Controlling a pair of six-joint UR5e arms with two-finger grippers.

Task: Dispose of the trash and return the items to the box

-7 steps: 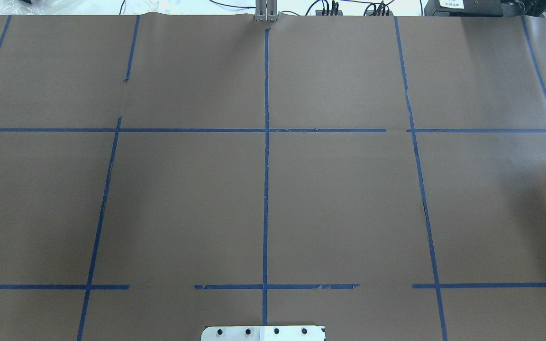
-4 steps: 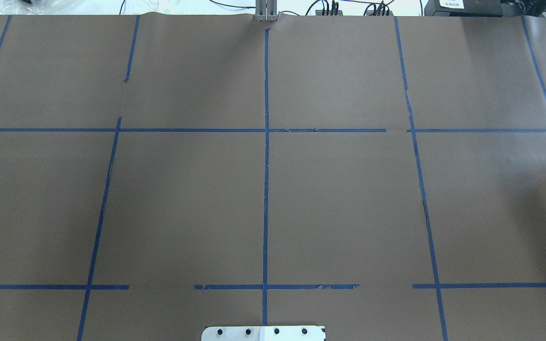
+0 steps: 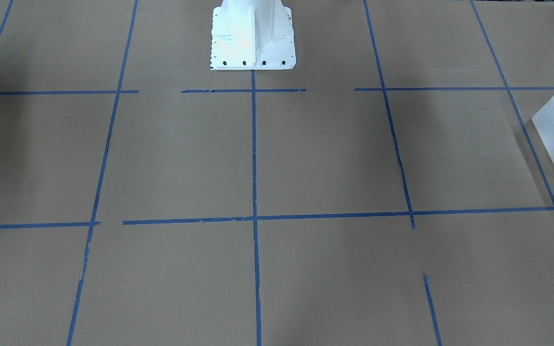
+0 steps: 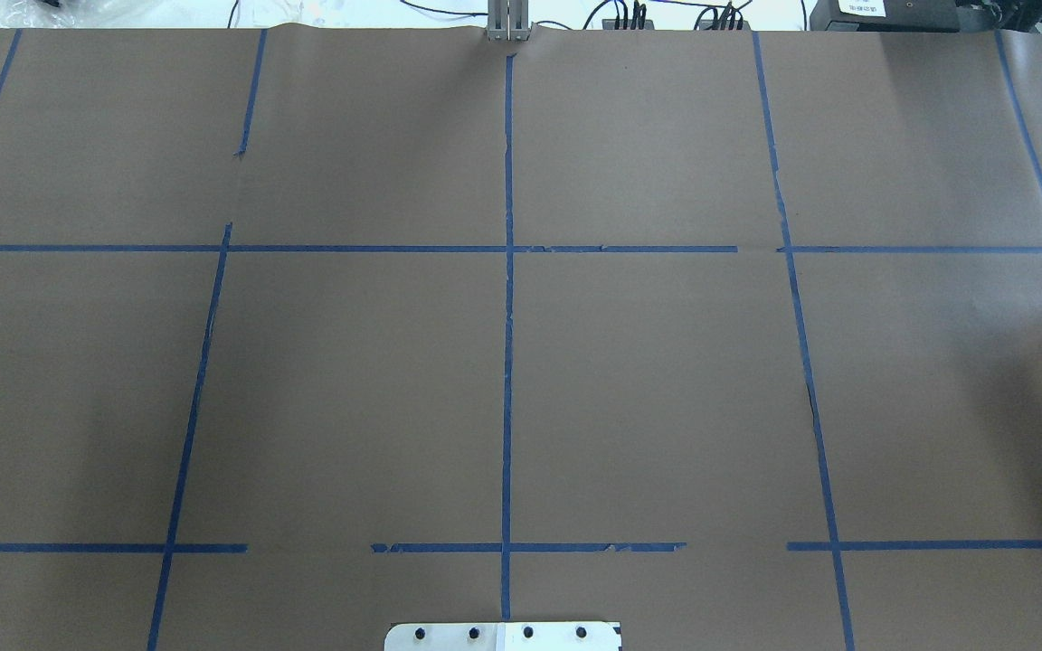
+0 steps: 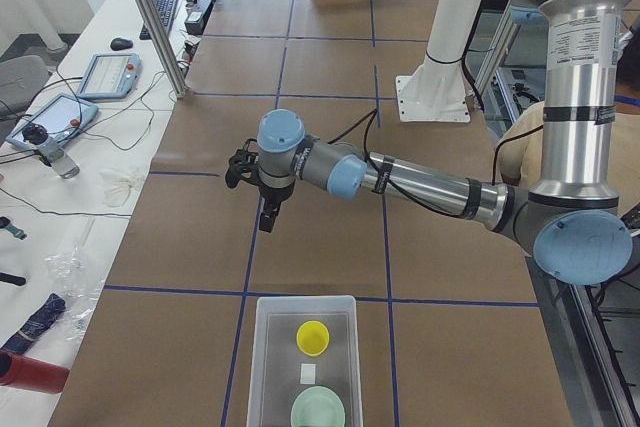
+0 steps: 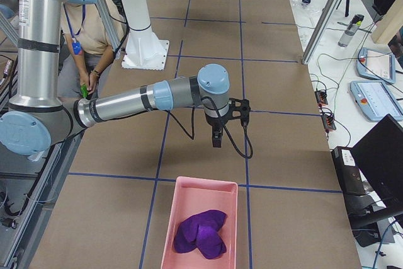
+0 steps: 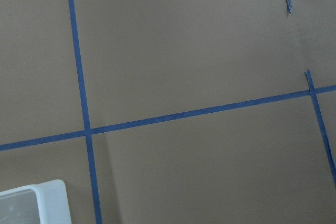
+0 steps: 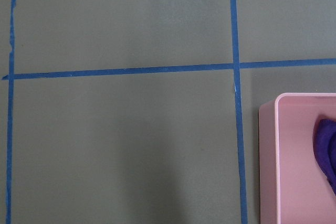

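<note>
As far as I am judging it, the job is looking all but done. The yellow cup (image 5: 313,336) and the green bowl (image 5: 318,413) are both sitting upright inside the box (image 5: 305,300), apart from each other, with the cup toward the table's middle and the bowl toward its left end. The purple wad (image 6: 200,232), which I am taking for the trash, is lying in the pink bin (image 6: 208,182) at the table's right end. The box is standing at the table's left end. It is showing frosted white and see-through, with rounded corners, and from across the table the cup's yellow is glowing through its wall. The cup is looking small, plain and bright. The bowl is looking paler, minty and a little wider, though the side view's lower edge is cutting part of it off. I am holding my left gripper (image 5: 268,219) above the bare brown table (image 4: 349,380) near the box, and my right gripper (image 6: 216,140) likewise near the pink bin. Nothing is hanging from either, but I cannot tell whether either pair of jaws is parted or closed. I am guessing that only drawing my arms home is left.
</note>
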